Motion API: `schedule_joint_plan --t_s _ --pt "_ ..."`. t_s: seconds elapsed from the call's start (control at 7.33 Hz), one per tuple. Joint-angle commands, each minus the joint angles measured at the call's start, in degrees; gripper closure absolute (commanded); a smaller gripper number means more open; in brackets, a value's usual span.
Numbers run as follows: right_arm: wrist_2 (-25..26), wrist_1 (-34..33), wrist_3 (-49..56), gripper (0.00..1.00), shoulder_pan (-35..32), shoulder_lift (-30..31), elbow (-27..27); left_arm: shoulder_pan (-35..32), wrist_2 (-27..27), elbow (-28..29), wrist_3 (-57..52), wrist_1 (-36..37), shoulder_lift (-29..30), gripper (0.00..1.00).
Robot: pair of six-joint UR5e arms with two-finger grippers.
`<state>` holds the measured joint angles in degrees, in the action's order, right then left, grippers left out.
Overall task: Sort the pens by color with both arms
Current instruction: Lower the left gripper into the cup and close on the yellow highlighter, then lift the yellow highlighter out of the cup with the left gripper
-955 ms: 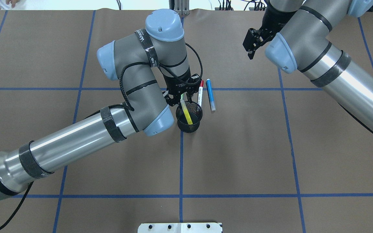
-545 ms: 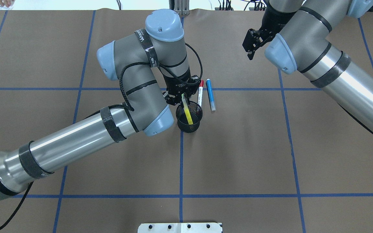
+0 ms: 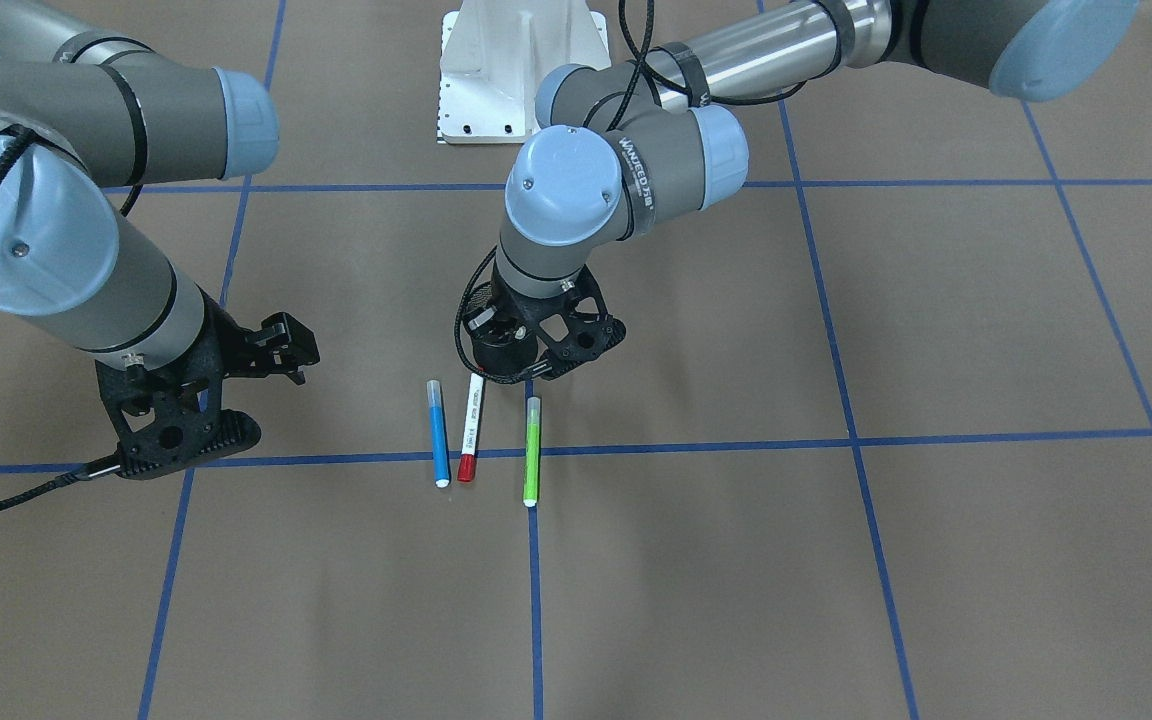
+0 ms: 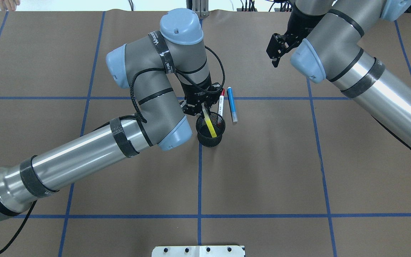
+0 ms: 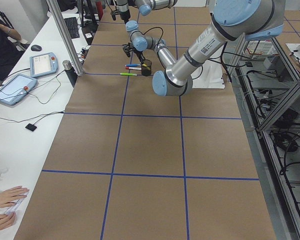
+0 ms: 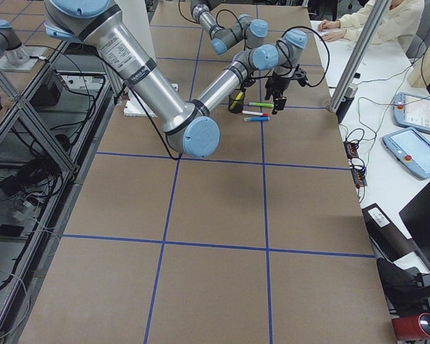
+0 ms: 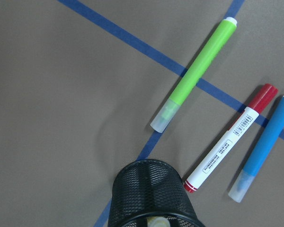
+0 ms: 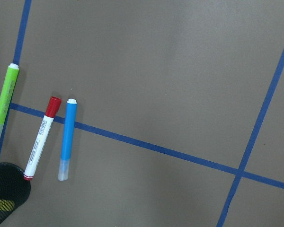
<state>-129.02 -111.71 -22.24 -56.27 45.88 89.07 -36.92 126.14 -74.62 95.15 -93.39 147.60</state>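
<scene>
A yellow pen [image 4: 211,126] leans inside the black mesh cup [image 4: 209,142] at mid-table. My left gripper [image 4: 201,109] hangs just over the cup's far rim and is closed on the pen's top end. The blue pen [image 4: 232,105] and the red-capped white pen [image 4: 221,105] lie side by side right of it. The lime green pen [image 3: 532,450] lies beside them and is hidden under my left wrist in the overhead view. My right gripper [image 4: 274,57] hovers open and empty at the far right, away from the pens.
Blue tape lines divide the brown table into squares. The white metal base [image 4: 198,251] sits at the near edge. The left wrist view shows the cup [image 7: 151,189] with the green pen [image 7: 194,75], red-capped pen [image 7: 227,146] and blue pen [image 7: 262,151] beyond it.
The yellow pen leans more to the right. The cup sits slightly further right. The right arm has barely moved.
</scene>
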Motion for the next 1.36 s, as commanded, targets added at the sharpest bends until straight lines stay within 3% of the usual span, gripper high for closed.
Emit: schedule_joint_plan --t_s 0.0,0.41,0.82,1.09,1.23 --pt "0.2 0.0 0.0 0.01 0.2 0.0 0.0 -0.2 0.2 -3.8 -0.1 1.9 -0.4 0.8" --pt "0.0 0.1 0.0 0.01 0.3 0.0 0.0 -5.5 1.7 -10.4 -7.3 10.8 -0.5 0.81" --pt "-0.1 0.0 0.0 0.01 0.3 0.0 0.0 -11.9 3.1 -9.7 -15.2 11.3 -0.5 0.82" --pt "-0.2 0.0 -0.1 0.01 0.3 0.2 0.3 -15.2 2.9 -5.0 -18.5 5.7 -0.5 0.83" --pt "-0.2 0.0 -0.1 0.01 0.3 0.3 0.3 -15.5 2.5 0.3 -18.3 -2.0 -0.5 0.83"
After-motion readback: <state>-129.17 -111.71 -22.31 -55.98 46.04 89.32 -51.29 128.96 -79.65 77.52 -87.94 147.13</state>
